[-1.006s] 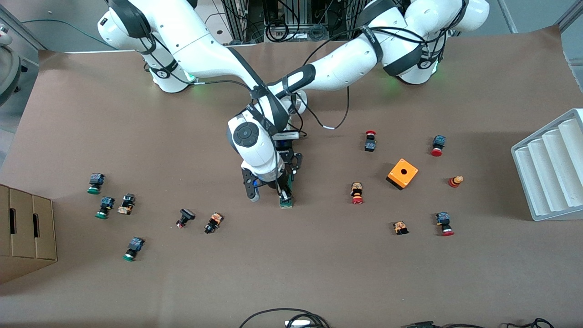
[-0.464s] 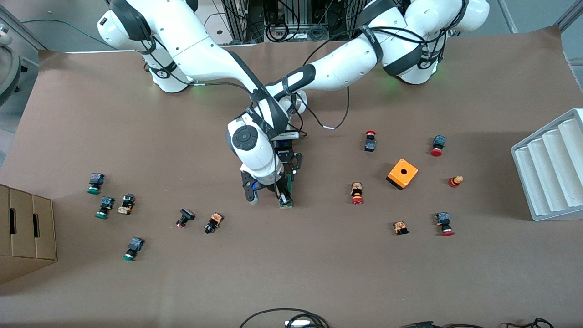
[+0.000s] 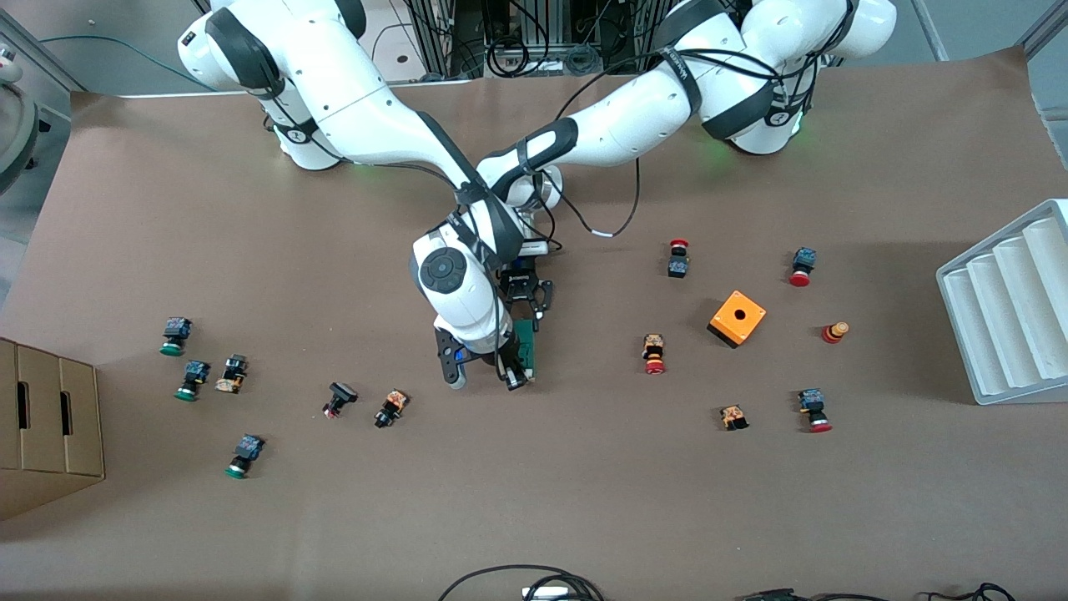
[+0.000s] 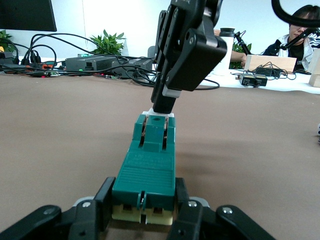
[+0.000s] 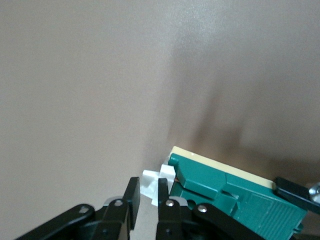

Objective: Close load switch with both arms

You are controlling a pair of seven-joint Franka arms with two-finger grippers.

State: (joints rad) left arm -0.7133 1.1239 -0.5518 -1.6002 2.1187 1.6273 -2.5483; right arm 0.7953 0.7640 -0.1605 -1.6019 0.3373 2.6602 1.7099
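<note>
The dark-green load switch [image 3: 526, 344] is held just above the brown table near its middle. My left gripper [image 3: 525, 320] holds the end of it that is farther from the front camera; in the left wrist view the load switch [image 4: 147, 160] sits clamped between the left gripper's [image 4: 144, 202] black fingers [image 4: 102, 202]. My right gripper [image 3: 512, 377] reaches down at the switch's nearer end, shut, and shows as the right gripper [image 4: 164, 106] over the white tab [image 4: 159, 113]. In the right wrist view the right gripper [image 5: 148, 189] has that white tab [image 5: 150, 181] at its fingertips, beside the green load switch [image 5: 240, 192].
An orange box [image 3: 738, 317] and several push buttons [image 3: 654, 353] lie toward the left arm's end. More push buttons [image 3: 390, 407] lie toward the right arm's end, near a cardboard box [image 3: 46, 417]. A grey rack [image 3: 1005, 309] stands at the table edge. Cables [image 3: 526, 584] lie at the front edge.
My right hand has shifted slightly toward the front camera, and more of the switch's green top shows. The left gripper has kept its hold.
</note>
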